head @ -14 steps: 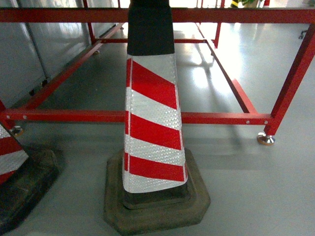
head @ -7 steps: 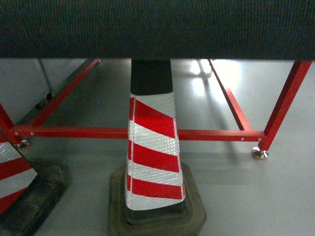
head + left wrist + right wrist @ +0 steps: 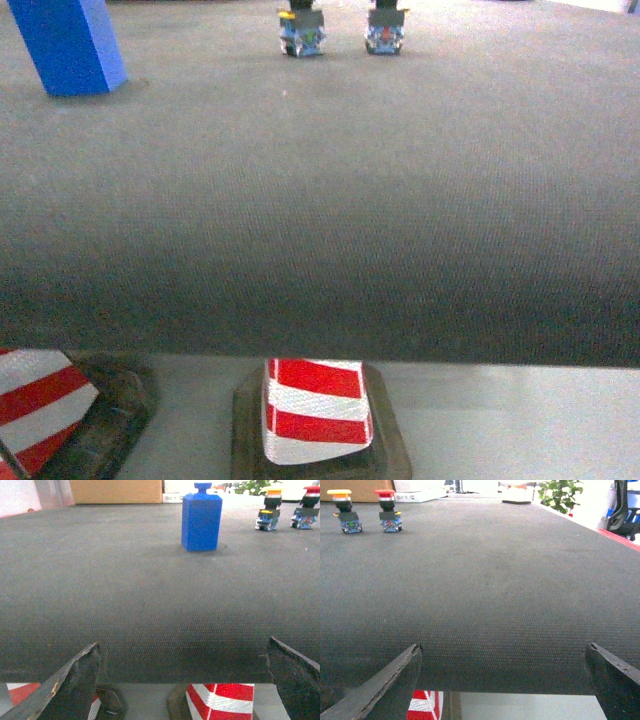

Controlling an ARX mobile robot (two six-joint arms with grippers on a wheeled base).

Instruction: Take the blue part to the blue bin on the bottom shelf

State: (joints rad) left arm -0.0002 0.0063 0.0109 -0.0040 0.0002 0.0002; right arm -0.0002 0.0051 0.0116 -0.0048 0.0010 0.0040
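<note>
Blue part (image 3: 201,521) is seen upright on the dark mat (image 3: 125,590), long axis vertical, small knob on top, well back from the mat's near edge. From the left gripper (image 3: 185,680) it lies straight ahead and a touch to the right, w/ nothing in between; in the head view it (image 3: 68,45) sits at the far left, so the left arm is judged the nearer one. Left jaws are held wide apart, nothing between them; the right gripper (image 3: 502,677) is likewise spread and empty, both poised at the mat's near edge. Right of the part, well apart from it, two push-button switches (image 3: 286,511) are stood side by side; approx. the only clutter nearby. Open mat is left all round the part, so a straight forward reach should be unobstructed. Below the mat edge a red-white cone (image 3: 315,410) is visible on the floor. Blue bin & bottom shelf are not seen in any view.
</note>
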